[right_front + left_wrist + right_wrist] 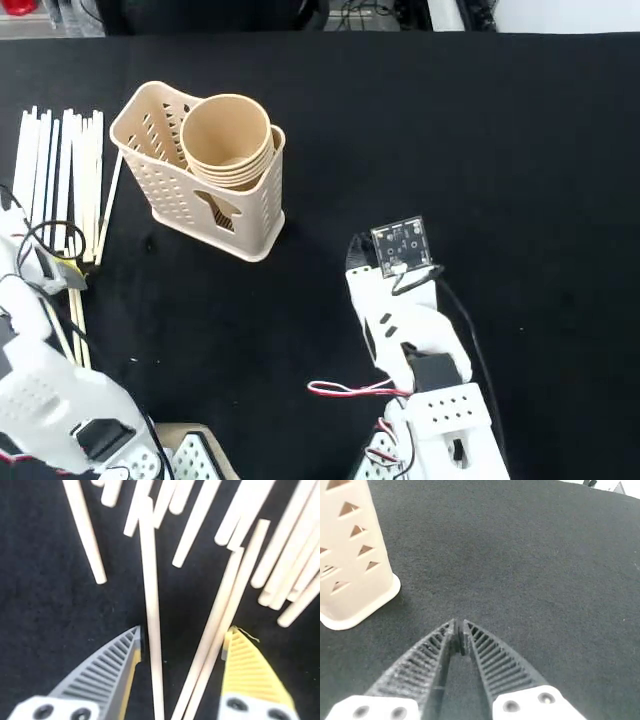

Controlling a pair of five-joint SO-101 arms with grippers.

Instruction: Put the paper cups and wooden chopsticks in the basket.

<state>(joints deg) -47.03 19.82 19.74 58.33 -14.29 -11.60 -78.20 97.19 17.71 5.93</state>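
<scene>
Left wrist view: left fingers [110,665] wide astride chopsticks [151,605], ends cut off; right wrist view: right fingers [485,655] closed, empty.

Black matte cloth covers the table [520,150] to its edges; past the far edge lie tangled cables [372,14]; a white surface [565,14] sits beyond the far right corner; a red object [20,6] beyond the far left.

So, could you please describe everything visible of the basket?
The basket is beige, plastic-looking, roughly rectangular with rounded corners. Its walls are pierced with rows of small holes and triangular slots. It stands upright on the black table, open at the top. A stack of cups sits inside, sticking out above the rim.
</scene>
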